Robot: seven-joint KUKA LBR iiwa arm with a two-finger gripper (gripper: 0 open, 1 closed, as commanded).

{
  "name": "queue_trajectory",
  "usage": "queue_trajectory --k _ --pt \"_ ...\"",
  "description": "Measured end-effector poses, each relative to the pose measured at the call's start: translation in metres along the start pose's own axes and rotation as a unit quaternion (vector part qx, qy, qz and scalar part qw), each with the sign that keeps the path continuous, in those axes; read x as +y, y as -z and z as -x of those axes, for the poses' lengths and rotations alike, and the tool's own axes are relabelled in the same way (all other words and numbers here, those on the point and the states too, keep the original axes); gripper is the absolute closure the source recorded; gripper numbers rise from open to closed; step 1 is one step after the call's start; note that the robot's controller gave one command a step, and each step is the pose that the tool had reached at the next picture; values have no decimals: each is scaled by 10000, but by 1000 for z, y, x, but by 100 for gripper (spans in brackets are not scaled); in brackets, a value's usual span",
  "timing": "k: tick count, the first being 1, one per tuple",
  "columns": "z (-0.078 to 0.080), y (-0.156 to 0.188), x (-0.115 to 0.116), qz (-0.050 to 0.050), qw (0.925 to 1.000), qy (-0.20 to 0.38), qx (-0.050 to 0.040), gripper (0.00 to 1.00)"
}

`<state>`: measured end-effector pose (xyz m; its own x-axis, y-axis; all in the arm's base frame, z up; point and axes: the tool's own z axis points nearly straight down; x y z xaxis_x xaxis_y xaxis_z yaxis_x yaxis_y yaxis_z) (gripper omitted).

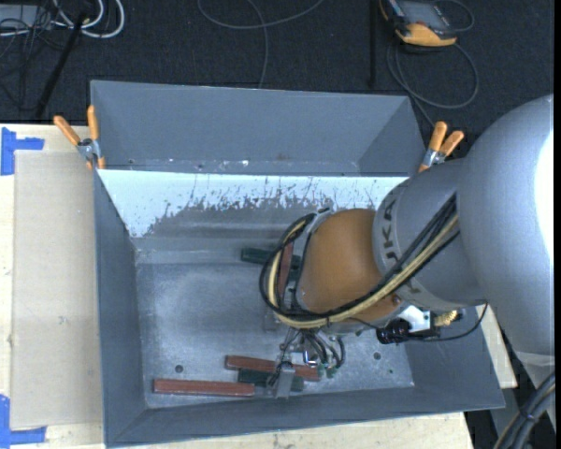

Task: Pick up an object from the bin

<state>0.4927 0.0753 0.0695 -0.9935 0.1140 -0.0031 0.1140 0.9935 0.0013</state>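
My gripper point(290, 370) is low over the bin's front floor, below the orange cover. It stands right at a short brown bar point(251, 363) that lies flat there, with a dark piece point(252, 378) just beneath the bar. Part of that bar is hidden behind the gripper. A longer brown stick point(204, 388) lies along the front wall, to the left of the gripper and apart from it.
A dark green thing pokes out from behind the arm's cover near the middle of the bin, by the back slope. The arm and its cables hide the right half of the floor. The left half of the floor is bare grey metal but for the longer brown stick.
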Motion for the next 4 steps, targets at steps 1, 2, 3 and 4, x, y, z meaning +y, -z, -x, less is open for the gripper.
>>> queue_trajectory --k 1,2,3,4 --pt "-2 3 1 -5 10000 8 48 100" --pt "-1 0 0 -7 10000 4 20 0" --pt "41 1 -25 -5 9937 1124 10 0" --pt "-2 0 -12 4 9499 3127 8 0"
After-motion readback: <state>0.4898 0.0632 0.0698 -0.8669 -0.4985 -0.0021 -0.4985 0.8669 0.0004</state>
